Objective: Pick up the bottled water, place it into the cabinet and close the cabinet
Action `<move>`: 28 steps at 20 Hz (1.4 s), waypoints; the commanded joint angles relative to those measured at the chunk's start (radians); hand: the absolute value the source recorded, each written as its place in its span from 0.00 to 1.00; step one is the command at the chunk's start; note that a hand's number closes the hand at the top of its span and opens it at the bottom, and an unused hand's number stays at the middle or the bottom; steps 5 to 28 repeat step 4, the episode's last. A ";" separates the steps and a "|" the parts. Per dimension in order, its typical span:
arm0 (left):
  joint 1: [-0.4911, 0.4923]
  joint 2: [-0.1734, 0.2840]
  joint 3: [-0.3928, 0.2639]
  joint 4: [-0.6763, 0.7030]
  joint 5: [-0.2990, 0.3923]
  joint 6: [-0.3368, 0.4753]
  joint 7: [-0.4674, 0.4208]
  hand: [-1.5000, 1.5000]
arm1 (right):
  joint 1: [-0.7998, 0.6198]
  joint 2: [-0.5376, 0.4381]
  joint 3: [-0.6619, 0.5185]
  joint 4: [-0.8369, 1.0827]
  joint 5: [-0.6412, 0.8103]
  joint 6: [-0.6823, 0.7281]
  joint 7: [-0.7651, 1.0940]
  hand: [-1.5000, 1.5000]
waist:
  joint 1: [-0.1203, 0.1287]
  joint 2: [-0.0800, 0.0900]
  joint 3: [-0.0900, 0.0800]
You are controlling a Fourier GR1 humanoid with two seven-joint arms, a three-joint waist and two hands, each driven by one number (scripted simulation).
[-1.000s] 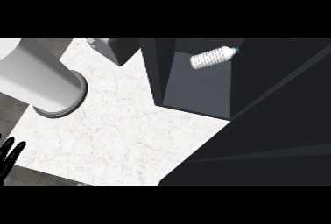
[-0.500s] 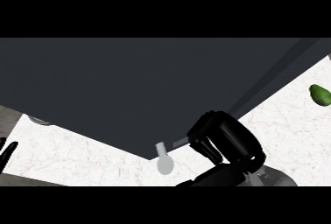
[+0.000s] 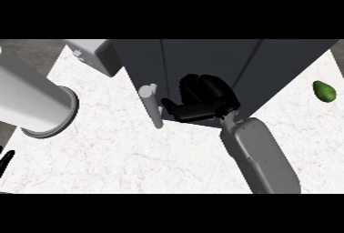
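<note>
Head view, right hand (image 3: 201,101) fingers curled against cabinet (image 3: 222,59) front, bottle unseen

Dark grey cabinet (image 3: 269,68), white veined counter (image 3: 134,154), green avocado (image 3: 325,91)

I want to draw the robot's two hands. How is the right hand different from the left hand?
The right hand shows whole, up against the dark cabinet beside its pale handle; of the left hand only thin fingertips show at the view's left edge. The right hand's fingers are curled with nothing visible in them; the left's are straight. Both are black.
</note>
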 commanded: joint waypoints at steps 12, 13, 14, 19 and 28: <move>-0.013 -0.015 0.004 -0.008 0.002 -0.015 0.000 0.00 | -0.168 0.004 -0.053 0.147 -0.001 -0.050 -0.033 1.00 | -0.011 -0.009 -0.005; -0.013 -0.015 0.004 -0.008 0.002 -0.015 0.000 0.00 | -0.168 0.004 -0.053 0.147 -0.001 -0.050 -0.033 1.00 | -0.011 -0.009 -0.005; -0.013 -0.015 0.004 -0.008 0.002 -0.015 0.000 0.00 | -0.168 0.004 -0.053 0.147 -0.001 -0.050 -0.033 1.00 | -0.011 -0.009 -0.005; -0.013 -0.015 0.004 -0.008 0.002 -0.015 0.000 0.00 | -0.168 0.004 -0.053 0.147 -0.001 -0.050 -0.033 1.00 | -0.011 -0.009 -0.005; -0.013 -0.015 0.004 -0.008 0.002 -0.015 0.000 0.00 | -0.168 0.004 -0.053 0.147 -0.001 -0.050 -0.033 1.00 | -0.011 -0.009 -0.005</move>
